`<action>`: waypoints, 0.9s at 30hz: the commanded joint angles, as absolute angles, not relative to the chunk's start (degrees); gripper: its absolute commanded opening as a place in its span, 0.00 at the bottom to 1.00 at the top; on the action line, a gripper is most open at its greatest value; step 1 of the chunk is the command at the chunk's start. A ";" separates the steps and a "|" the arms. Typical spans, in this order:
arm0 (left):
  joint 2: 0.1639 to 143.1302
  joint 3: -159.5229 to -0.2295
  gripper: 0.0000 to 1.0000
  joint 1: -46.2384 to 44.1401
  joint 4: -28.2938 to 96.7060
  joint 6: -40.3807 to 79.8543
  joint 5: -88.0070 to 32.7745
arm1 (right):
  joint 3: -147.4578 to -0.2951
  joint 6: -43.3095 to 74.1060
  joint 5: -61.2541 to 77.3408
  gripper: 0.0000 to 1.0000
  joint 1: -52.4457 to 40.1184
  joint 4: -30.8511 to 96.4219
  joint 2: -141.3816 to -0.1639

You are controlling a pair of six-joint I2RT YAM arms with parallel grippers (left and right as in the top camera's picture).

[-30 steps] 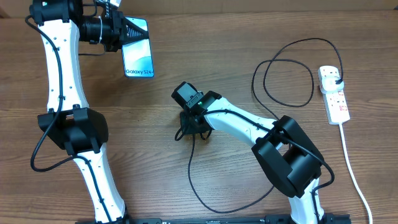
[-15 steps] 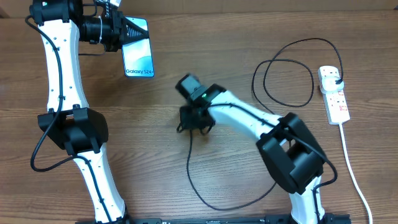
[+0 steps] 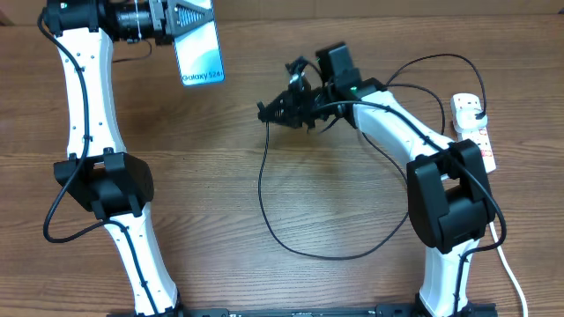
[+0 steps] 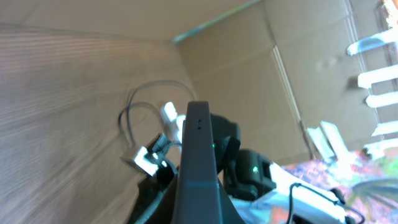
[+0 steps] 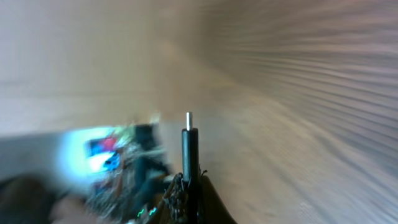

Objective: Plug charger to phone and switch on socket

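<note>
My left gripper [image 3: 181, 19] is shut on the phone [image 3: 199, 51] and holds it above the table at the far left, its cyan "Galaxy S24" screen facing up. In the left wrist view the phone's dark edge [image 4: 198, 149] stands between the fingers [image 4: 198, 208]. My right gripper [image 3: 280, 107] is shut on the charger's connector end and is lifted at the far middle, to the right of the phone. The black cable [image 3: 263, 194] hangs down, loops over the table and runs to its plug in the socket [image 3: 477, 141]. The connector tip [image 5: 189, 134] sticks up from the right fingers [image 5: 189, 183], with the blurred room to its left.
The white power strip lies at the far right with its white cord [image 3: 500, 251] running to the front edge. The cable makes a second loop [image 3: 410, 106] near the strip. Cardboard walls [image 4: 261, 68] stand behind the table.
My right gripper has risen and swung from the table's middle to the far side with the connector, dragging the cable along. My left gripper has lifted the phone slightly farther back.
</note>
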State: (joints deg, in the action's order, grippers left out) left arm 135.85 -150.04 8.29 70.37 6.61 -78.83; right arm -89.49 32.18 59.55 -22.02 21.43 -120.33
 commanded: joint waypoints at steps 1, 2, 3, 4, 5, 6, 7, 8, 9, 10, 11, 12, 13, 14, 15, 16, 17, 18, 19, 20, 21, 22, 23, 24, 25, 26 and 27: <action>133.82 -151.00 0.04 8.71 65.04 17.76 -84.71 | -90.83 34.37 76.34 0.04 -21.61 17.21 -119.59; 133.82 -151.00 0.04 8.71 62.52 19.70 -84.64 | -90.83 34.54 77.62 0.04 -21.54 15.70 -119.59; 133.82 -151.00 0.04 8.69 60.16 22.02 -84.20 | -90.83 34.74 78.70 0.04 -21.54 14.26 -119.59; 133.82 -151.00 0.04 8.67 57.69 24.71 -83.35 | -90.83 35.09 79.50 0.04 -21.56 13.04 -119.59; 133.82 -151.00 0.04 8.67 55.05 27.51 -82.41 | -90.83 36.01 79.85 0.04 -21.56 11.90 -119.59; 133.82 -151.00 0.04 8.67 52.38 30.48 -81.23 | -90.83 37.30 79.88 0.04 -21.56 10.68 -119.59; 133.82 -151.00 0.04 8.67 49.84 33.32 -80.05 | -90.83 38.52 79.90 0.04 -21.56 9.19 -119.59; 133.82 -151.00 0.04 8.67 47.29 36.03 -78.91 | -90.83 39.81 79.90 0.04 -21.56 7.49 -119.59; 133.82 -151.00 0.04 8.64 44.77 38.83 -77.82 | -90.83 41.41 79.90 0.04 -21.56 5.50 -119.59; 133.82 -151.00 0.04 8.60 42.26 41.89 -76.60 | -90.83 43.46 79.88 0.04 -21.56 3.01 -119.59; 133.82 -151.00 0.04 8.60 40.42 44.45 -75.50 | -90.83 45.56 79.83 0.04 -21.56 0.47 -119.59; 133.82 -151.00 0.04 8.60 38.81 47.27 -74.04 | -90.83 47.77 79.79 0.04 -21.56 -2.39 -119.59; 133.82 -151.00 0.04 8.58 37.76 49.23 -72.77 | -90.83 50.09 79.75 0.04 -21.56 -5.34 -119.59; 133.82 -151.00 0.04 8.56 37.10 50.43 -71.83 | -90.83 52.21 79.59 0.04 -21.56 -7.88 -119.59; 133.82 -151.00 0.04 8.54 36.64 51.92 -70.39 | -90.83 55.18 79.26 0.04 -21.56 -11.27 -119.59; 133.82 -151.00 0.04 8.49 36.53 52.86 -69.47 | -90.83 57.69 78.87 0.04 -21.56 -14.02 -119.59; 133.82 -151.00 0.04 8.43 36.53 53.84 -68.40 | -90.83 60.55 78.22 0.04 -21.56 -17.26 -119.59; 133.82 -151.00 0.04 8.32 36.51 54.81 -67.51 | -90.83 63.33 77.52 0.04 -21.56 -20.43 -119.59; 133.82 -151.00 0.04 8.21 36.51 55.68 -66.76 | -90.83 66.00 76.71 0.04 -21.56 -23.42 -119.59; 133.82 -151.00 0.04 8.10 36.53 56.49 -66.00 | -90.83 68.86 75.90 0.04 -21.56 -26.61 -119.59; 133.82 -151.00 0.04 7.86 36.51 57.58 -65.19 | -90.83 72.03 74.96 0.04 -21.56 -30.30 -119.59; 133.82 -151.00 0.04 7.75 36.53 58.15 -64.71 | -90.83 73.91 74.32 0.04 -21.56 -32.47 -119.59; 133.82 -151.00 0.04 7.49 36.53 58.83 -64.23 | -90.83 75.88 73.71 0.04 -21.56 -34.74 -119.59; 133.82 -151.00 0.04 7.27 36.53 59.00 -63.86 | -90.83 78.72 72.88 0.04 -21.56 -37.71 -119.59; 133.82 -151.00 0.04 6.98 36.53 59.02 -63.57 | -90.83 81.52 71.96 0.04 -21.56 -40.36 -119.59; 133.82 -151.00 0.04 6.72 36.53 59.02 -63.42 | -90.83 83.11 71.35 0.04 -21.56 -41.69 -119.59; 133.82 -151.00 0.04 6.44 36.51 59.05 -63.33 | -90.83 84.93 70.65 0.04 -21.56 -43.09 -119.59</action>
State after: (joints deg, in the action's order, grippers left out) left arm 135.85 -150.04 7.88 37.04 56.16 -64.71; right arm -90.00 74.28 73.95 -21.45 -40.47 -120.33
